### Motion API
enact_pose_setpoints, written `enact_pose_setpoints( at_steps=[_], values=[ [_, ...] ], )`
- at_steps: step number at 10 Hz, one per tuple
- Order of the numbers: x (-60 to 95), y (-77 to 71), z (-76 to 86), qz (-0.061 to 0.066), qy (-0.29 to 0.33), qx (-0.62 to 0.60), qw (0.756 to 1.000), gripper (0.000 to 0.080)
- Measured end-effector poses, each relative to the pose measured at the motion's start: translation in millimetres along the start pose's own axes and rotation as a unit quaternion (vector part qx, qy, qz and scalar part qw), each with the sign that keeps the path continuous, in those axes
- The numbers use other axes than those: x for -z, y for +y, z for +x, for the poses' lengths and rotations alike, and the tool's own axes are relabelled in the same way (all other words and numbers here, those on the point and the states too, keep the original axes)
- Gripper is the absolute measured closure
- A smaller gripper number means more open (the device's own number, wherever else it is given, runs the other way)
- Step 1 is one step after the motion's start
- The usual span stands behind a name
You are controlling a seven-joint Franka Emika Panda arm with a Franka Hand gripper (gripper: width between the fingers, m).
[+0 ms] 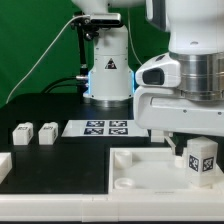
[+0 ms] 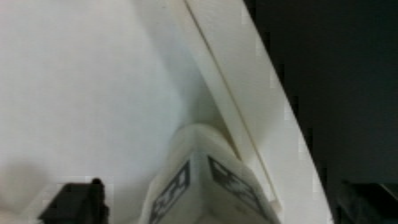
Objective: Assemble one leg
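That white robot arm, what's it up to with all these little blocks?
It is putting a small piece of furniture together. The arm's gripper hangs open just above a leg, a small white block with a black-and-white marker, which stands upright at a corner of the large white panel. Nothing is held. Two more legs lie on the black table toward the exterior view's left, beside the marker board.
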State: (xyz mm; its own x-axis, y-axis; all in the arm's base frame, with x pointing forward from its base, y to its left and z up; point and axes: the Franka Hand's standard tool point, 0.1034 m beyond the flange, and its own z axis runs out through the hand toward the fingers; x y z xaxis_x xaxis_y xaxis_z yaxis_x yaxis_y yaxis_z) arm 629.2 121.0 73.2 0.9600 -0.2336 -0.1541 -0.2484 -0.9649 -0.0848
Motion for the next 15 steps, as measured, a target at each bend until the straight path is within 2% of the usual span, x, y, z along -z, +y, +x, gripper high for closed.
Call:
enact_pose_setpoints(
  at_steps=[1,2,4,7,8,9,10,11,13,14,15],
  values=[
    [4.1,-0.6,1.4,-0.010,0.000,0.068,0.998,0.0150],
    [5.7,-0.5,2.8,-0.014,0.001,0.137,0.991,0.0150],
    [5.9,2.1,3.8,-0.026,0.000,0.264,0.964,0.0150],
    [6.0,2.8,4.2,-0.026,0.000,0.288,0.957,0.0150],
    [6.0,2.9,4.2,-0.026,0.000,0.288,0.957,0.0241],
    [6.0,2.9,4.2,-0.026,0.000,0.288,0.957,0.0376],
    [6.0,3.0,4.3,-0.026,0.000,0.288,0.957,0.0376],
    [6.1,4.4,4.9,-0.026,0.000,0.283,0.959,0.0507],
    [6.2,4.0,6.3,-0.025,0.008,0.254,0.967,0.0507],
    [6.0,3.4,6.8,-0.023,0.024,0.209,0.977,0.0507],
    [5.6,2.7,5.5,-0.021,0.031,0.114,0.993,0.0507]
  ],
)
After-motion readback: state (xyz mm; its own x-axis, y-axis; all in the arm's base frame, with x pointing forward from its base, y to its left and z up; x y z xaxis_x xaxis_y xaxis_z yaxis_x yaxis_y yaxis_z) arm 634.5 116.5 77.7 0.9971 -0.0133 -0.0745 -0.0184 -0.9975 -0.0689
